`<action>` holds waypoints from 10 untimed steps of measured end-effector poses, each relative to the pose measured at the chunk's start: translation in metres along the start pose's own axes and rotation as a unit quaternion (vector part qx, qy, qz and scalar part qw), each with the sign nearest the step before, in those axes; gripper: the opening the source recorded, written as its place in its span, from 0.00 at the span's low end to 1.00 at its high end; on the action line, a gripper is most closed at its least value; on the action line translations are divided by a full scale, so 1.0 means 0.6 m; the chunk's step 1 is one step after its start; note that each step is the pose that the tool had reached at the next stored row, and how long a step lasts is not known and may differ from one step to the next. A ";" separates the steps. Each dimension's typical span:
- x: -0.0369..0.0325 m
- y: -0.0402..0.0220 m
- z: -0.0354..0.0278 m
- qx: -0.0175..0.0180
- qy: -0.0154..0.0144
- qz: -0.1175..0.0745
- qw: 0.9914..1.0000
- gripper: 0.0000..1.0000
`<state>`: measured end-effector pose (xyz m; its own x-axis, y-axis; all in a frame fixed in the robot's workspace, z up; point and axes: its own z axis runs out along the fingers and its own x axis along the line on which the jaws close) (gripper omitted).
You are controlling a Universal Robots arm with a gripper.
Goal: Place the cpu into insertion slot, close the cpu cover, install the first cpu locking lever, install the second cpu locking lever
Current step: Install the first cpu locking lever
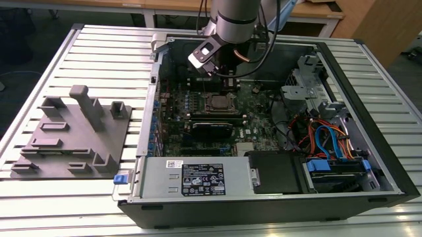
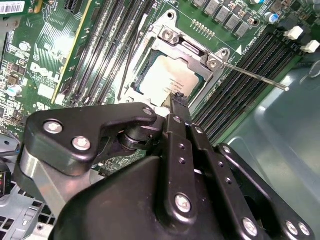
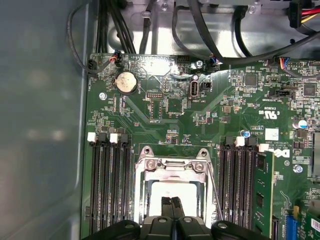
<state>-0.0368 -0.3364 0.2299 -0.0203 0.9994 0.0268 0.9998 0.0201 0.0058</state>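
In both wrist views the cpu (image 3: 172,189) (image 2: 165,75) lies flat in the insertion slot (image 1: 216,102), its silvery top showing through the window of the cpu cover (image 3: 172,167) (image 2: 175,42). The cover lies down over it. A thin metal locking lever (image 2: 255,77) (image 3: 215,192) sticks out free beside the socket. My gripper (image 3: 172,202) (image 2: 177,100) is shut with nothing between its fingers, its tips just over the cpu's edge. In the exterior view the arm (image 1: 228,29) reaches into the back of the case.
Long black memory slots (image 3: 107,180) (image 3: 237,180) flank the socket on both sides. The grey case wall (image 3: 40,125) stands close by. Cables (image 3: 200,30) run behind the board. A grey fixture block (image 1: 72,133) sits on the table at the exterior view's left.
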 end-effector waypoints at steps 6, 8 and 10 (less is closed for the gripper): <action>0.000 0.000 -0.010 0.000 0.000 0.000 1.000 0.10; 0.000 0.000 -0.013 0.000 0.000 0.000 1.000 0.10; 0.000 0.000 -0.017 0.000 0.000 0.000 1.000 0.10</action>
<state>-0.0368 -0.3364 0.2403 -0.0203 0.9994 0.0269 0.9998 0.0202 0.0059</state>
